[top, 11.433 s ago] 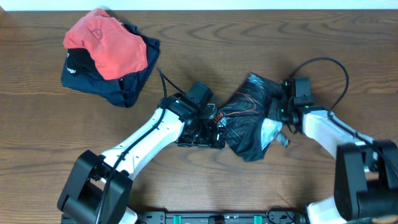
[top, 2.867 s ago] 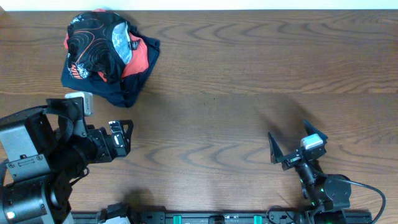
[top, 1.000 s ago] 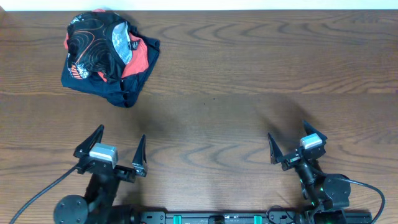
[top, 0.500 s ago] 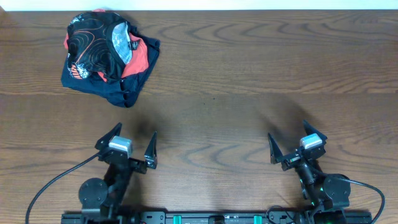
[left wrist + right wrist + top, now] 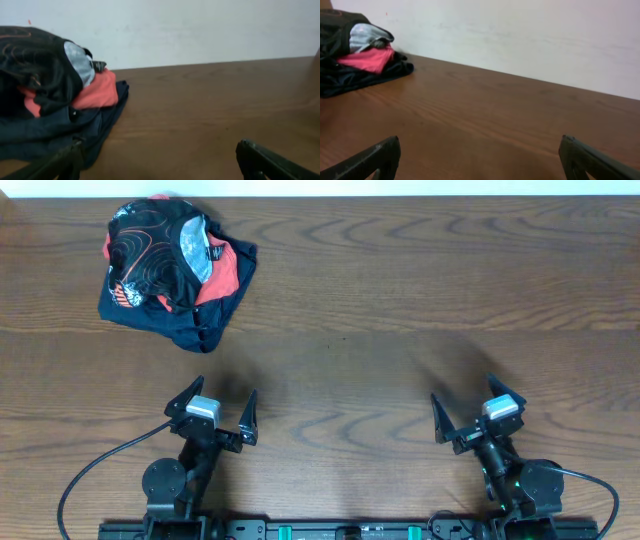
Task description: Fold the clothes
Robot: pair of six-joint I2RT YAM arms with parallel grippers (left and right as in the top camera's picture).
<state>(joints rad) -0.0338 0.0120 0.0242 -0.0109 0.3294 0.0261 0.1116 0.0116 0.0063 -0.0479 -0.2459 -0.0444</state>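
Wood-grain table (image 5: 420, 290) carries a clothes pile at its far-left corner: navy garment (image 5: 204, 326) directly on the wood, coral-red garment (image 5: 229, 276) and black jersey (image 5: 150, 248) stacked on it.

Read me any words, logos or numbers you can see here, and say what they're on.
No text is readable.
Black jersey: a small reddish mark at its lower left in the overhead view, too small and blurred to read.
Nothing else in view shows lettering.
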